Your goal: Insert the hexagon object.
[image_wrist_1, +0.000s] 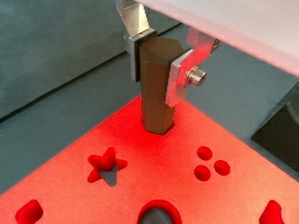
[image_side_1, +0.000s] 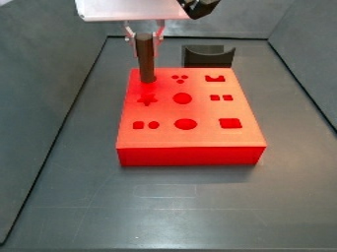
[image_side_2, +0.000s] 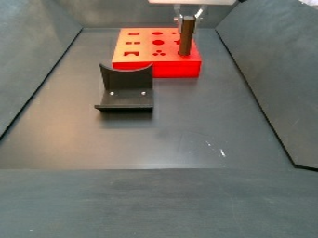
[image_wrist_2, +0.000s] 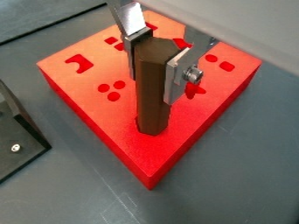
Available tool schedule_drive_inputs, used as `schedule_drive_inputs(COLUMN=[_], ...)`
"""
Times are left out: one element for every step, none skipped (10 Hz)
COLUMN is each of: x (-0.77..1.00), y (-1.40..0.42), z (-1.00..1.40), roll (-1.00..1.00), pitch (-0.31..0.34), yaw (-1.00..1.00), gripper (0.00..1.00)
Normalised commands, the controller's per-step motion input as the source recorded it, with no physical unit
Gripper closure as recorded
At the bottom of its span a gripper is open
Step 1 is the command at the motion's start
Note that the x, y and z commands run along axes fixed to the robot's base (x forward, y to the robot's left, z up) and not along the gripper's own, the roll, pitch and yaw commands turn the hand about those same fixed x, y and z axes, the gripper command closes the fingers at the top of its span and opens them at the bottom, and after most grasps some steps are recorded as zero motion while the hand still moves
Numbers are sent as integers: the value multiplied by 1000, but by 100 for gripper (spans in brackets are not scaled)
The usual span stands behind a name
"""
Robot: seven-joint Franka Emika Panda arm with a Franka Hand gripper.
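The hexagon object [image_wrist_1: 156,87] is a long dark reddish-brown six-sided peg, held upright. My gripper [image_wrist_1: 158,54] is shut on its upper part, silver fingers [image_wrist_1: 177,74] on two opposite sides. Its lower end meets the top of the red block [image_wrist_1: 140,166] near a corner, and seems to stand in a hole there. Both wrist views show this; in the second wrist view the peg [image_wrist_2: 152,87] stands near the block's [image_wrist_2: 105,114] near corner. In a side view the gripper [image_side_1: 145,39] holds the peg [image_side_1: 145,64] over the block's far left corner. It also shows in a side view [image_side_2: 187,37].
The red block [image_side_1: 184,118] has several shaped cutouts: a star [image_side_1: 146,99], circles, squares. A dark grey curved block [image_side_1: 207,54] lies behind it. The dark fixture [image_side_2: 125,88] stands on the floor behind the block. Bin walls surround the dark floor.
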Motion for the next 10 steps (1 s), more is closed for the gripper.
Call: schedule_drive_inputs(x=[9,0,0,0,0,0,0,0,0,29], y=[0,51,0,0,0,0,0,0,-40,-106], z=[-734,-726,-860,-897,-871,-869,-774,-737,-751,-871], roll=[61,76,194,180,193,233,290,303,304,239], pitch=[-229,-229,-91,-93,-91,-39,-1,0,0,0], yaw=[63,169,177,174,194,151,117,80,77,0], gripper=[100,100,100,100,100,100,100,100,100,100])
